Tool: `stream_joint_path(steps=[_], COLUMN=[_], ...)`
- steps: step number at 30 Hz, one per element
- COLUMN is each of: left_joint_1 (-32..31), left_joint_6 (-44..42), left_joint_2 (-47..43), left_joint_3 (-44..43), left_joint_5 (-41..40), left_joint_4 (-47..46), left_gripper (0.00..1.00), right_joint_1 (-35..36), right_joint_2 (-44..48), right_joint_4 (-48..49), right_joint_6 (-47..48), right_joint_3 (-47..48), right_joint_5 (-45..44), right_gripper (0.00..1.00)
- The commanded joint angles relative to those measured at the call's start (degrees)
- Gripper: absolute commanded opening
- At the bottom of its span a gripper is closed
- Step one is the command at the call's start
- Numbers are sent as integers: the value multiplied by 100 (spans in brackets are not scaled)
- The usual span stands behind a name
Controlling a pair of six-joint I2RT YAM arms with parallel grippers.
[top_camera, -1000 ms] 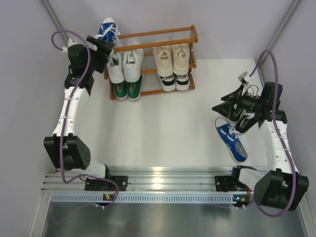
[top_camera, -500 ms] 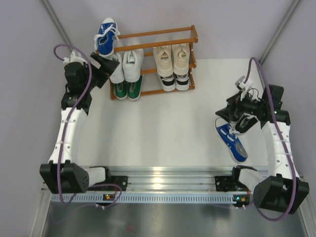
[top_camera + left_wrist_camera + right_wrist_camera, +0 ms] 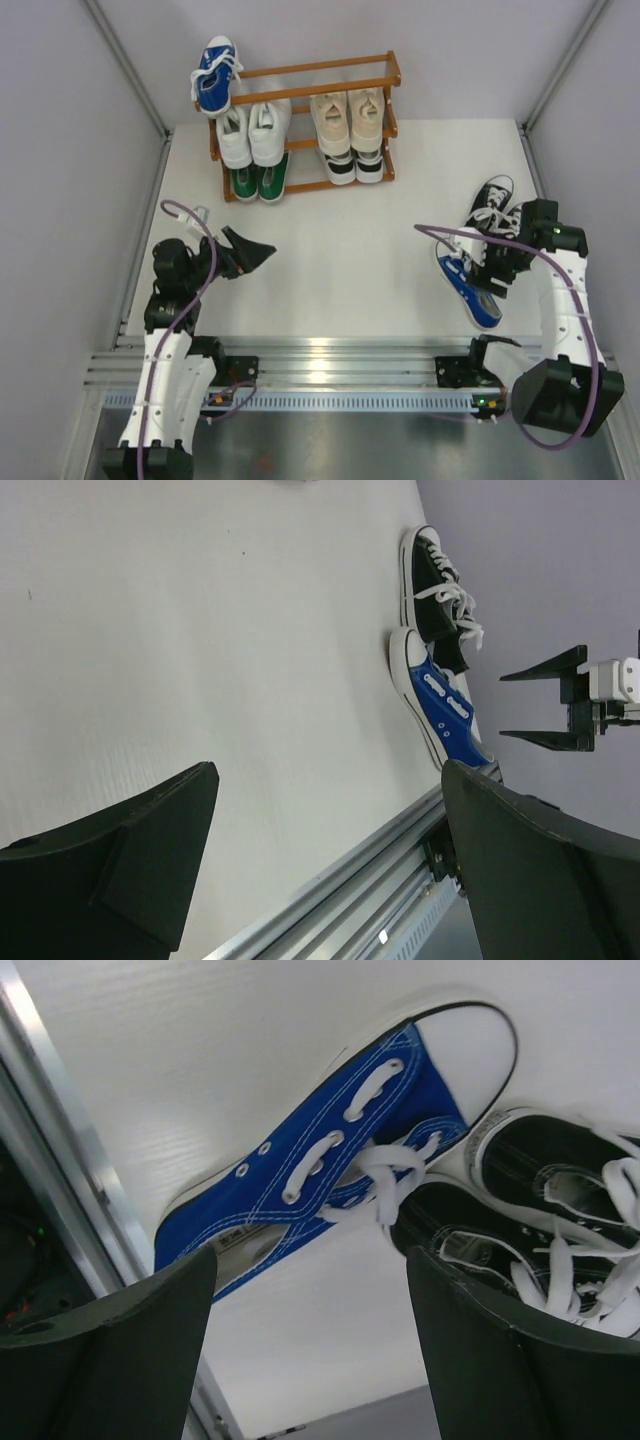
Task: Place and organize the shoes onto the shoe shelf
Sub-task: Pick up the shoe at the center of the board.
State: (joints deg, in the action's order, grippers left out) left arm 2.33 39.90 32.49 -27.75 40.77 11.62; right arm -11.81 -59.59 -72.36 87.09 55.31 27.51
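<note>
Left arm pulled back from the shelf to its base, and the right arm dropped from over the black pair toward the loose blue shoe.

Left gripper (image 3: 255,250): fingers spread wide, holding nothing, aimed right across the bare table (image 3: 340,260).

Right gripper (image 3: 492,270): fingers apart, still above the blue shoe (image 3: 468,290). No contact visible, so not clamped.

Blue shoe sits on the table at near right. Its long axis is diagonal, with the heel toward the rail (image 3: 330,360) and the white toe pointing away and slightly left.

Black canvas pair (image 3: 497,205) is just beyond it, and the blue toe touches the nearer black shoe. Toes point away from the rail.

Shoe shelf (image 3: 392,75) stands at far centre. Second blue shoe (image 3: 215,72) is on the left end of the top tier, with its long axis near-to-far. The white pair (image 3: 250,135) and beige pair (image 3: 348,115) are on the middle tier. Green pair (image 3: 258,182) and black-and-white pair (image 3: 353,165) are on the bottom tier.

View differences:
- Left wrist view catches the right gripper (image 3: 505,706) side-on, which the top view hides under the arm.
- Right wrist view shows the blue shoe's white laces (image 3: 385,1185) trailing onto the black shoe.
- Only the top view shows the shelf.
</note>
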Motion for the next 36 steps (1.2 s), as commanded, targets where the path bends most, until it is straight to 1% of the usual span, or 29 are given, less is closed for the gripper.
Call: stream_joint_path(steps=[1,5,6,8,9,12,13,15,16,17,19,20,22,23,24,26,27,28,29,30,31,32,33,34,35,36], left_joint_1=[22,22,13,13,13,22,22,22,22,22,13,13,5,-30,-170,-573,-1115,-1503,-1890,-2738,-3138,-3446,-3876,-4028,-4134,-4266], left_joint_6=[-351,-228,-220,-211,-211,-211,-211,-193,-193,-158,-62,95,176,272,281,290,386,457,588,650,720,869,949,1028,1194,1291], left_joint_2=[-724,-1025,-1043,-1017,-1008,-938,-938,-929,-903,-885,-780,-710,-403,-297,-200,64,160,396,520,687,1054,1249,1468,1914,2136,2347], left_joint_3=[103,173,182,191,182,173,173,173,173,173,182,182,121,25,-28,-134,-169,-161,-135,-117,-82,-56,14,32,41,59], left_joint_5=[406,537,519,484,502,545,537,563,572,563,485,484,589,529,398,-234,-515,-770,-1460,-1772,-2053,-2378,-2468,-2521,-2539,-2574], left_joint_4=[94,122,122,122,122,121,122,122,122,104,104,87,42,42,34,-62,-176,-534,-746,-966,-1569,-1827,-2160,-2451,-2984,-3190], left_gripper=[98,98,98,98,99,98,98,98,98,98,98,98,98,98,98,98,98,98,98,98,98,98,98,98,98,98], right_joint_1=[-111,-111,-111,-102,-67,38,65,109,109,109,109,109,109,127,170,258,424,539,670,1037,1319,1592,2047,2260,2428,2682], right_joint_2=[273,229,133,-8,-226,-570,-614,-667,-685,-677,-546,-475,-265,-202,-158,-175,-193,-193,-167,-123,-114,-114,-123,-140,-166,-210], right_joint_4=[-490,-8,298,642,740,1240,1564,1847,1952,2006,1954,1745,1515,1323,868,426,128,73,73,134,352,493,608,704,853,916], right_joint_6=[836,792,688,442,301,-120,-174,-358,-411,-438,-473,-482,-640,-667,-615,-570,-544,-579,-805,-964,-1183,-1412,-1788,-1957,-2081,-2273], right_joint_3=[-283,-748,-811,-960,-987,-1215,-1302,-1548,-1576,-1611,-1576,-1428,-1199,-893,-716,-382,-102,5,163,225,278,374,436,498,629,709], right_joint_5=[-755,-791,-747,-659,-581,-606,-624,-702,-703,-694,-528,-414,34,192,516,834,1157,1308,1501,1529,1530,1521,1538,1564,1626,1757], right_gripper=[77,77,77,77,77,72,70,53,41,23,12,0,0,0,0,0,0,0,0,0,0,0,0,0,0,0])
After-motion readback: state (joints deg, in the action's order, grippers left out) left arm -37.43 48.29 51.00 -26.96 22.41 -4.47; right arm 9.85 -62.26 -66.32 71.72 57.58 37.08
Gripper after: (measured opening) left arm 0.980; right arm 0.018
